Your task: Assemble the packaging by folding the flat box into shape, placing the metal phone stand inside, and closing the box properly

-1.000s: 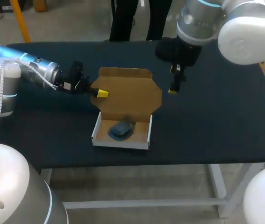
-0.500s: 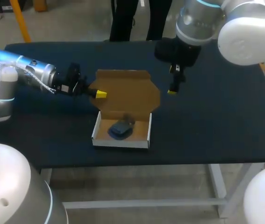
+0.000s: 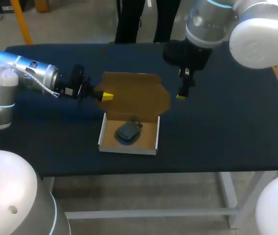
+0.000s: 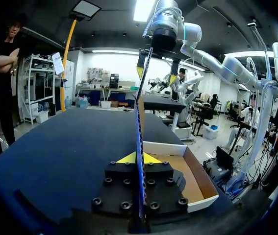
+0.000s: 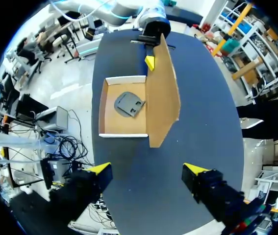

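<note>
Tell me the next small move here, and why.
Probably swing the left tool toward the tray, tipping the lid down over it. The phone stand already lies inside the tray, the lid stands upright, pinched in the left tool, and the right tool hangs open beside the lid, apart from it.

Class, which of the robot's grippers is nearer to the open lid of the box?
Left. The left gripper clamps the lid at one side edge. The right gripper hangs open above the table, clear of the lid's opposite side.

Raised lid (image 3: 135,95) blocks box tray (image 3: 127,149) rear; above, front open.
</note>
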`<state>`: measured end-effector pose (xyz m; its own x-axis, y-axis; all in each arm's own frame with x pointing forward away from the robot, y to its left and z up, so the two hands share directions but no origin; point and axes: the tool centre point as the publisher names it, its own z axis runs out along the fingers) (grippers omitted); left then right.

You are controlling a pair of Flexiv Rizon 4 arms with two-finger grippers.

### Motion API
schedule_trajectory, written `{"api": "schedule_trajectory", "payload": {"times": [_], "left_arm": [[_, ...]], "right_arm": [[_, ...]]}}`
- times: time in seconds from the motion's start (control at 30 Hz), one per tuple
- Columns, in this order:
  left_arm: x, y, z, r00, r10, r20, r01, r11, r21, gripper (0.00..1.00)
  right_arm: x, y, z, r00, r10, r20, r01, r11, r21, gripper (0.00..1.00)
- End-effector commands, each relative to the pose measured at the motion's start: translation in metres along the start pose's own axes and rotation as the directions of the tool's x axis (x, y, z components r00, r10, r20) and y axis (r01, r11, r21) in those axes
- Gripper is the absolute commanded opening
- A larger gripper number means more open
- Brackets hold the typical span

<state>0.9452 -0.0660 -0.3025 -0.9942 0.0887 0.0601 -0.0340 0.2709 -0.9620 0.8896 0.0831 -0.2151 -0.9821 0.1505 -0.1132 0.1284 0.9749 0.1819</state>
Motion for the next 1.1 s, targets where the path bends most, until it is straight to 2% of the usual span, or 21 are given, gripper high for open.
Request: {"api": "schedule_trajectory", "payload": {"times": [0.03, 0.27, 0.63, 0.8, 1.1], "left_arm": [[0.006, 0.0016, -0.0016, 0.999, 0.012, 0.037, -0.013, 1.0, 0.013, 0.0], [0.0068, 0.003, -0.0047, 0.998, 0.05, 0.048, -0.052, 0.998, 0.027, 0.0], [0.0081, 0.0001, -0.0021, 0.993, 0.092, 0.068, -0.092, 0.996, 0.001, 0.0], [0.007, -0.0005, -0.0017, 0.993, 0.072, 0.093, -0.071, 0.997, -0.02, 0.0], [0.007, -0.0005, -0.0017, 0.993, 0.072, 0.093, -0.071, 0.997, -0.02, 0.0]], "right_arm": [[0.0004, -0.002, -0.0014, 1.0, -0.003, -0.002, 0.003, 1.0, 0.0, 1.0], [-0.0007, -0.0029, -0.0004, 1.0, -0.003, -0.007, 0.003, 1.0, -0.002, 1.0], [-0.0019, -0.0038, -0.0007, 1.0, -0.004, -0.008, 0.004, 1.0, -0.003, 1.0], [-0.0024, -0.0037, -0.0005, 1.0, -0.005, -0.01, 0.005, 1.0, -0.004, 1.0], [-0.0027, 0.0002, -0.0008, 1.0, -0.021, -0.01, 0.021, 1.0, -0.008, 1.0]]}}
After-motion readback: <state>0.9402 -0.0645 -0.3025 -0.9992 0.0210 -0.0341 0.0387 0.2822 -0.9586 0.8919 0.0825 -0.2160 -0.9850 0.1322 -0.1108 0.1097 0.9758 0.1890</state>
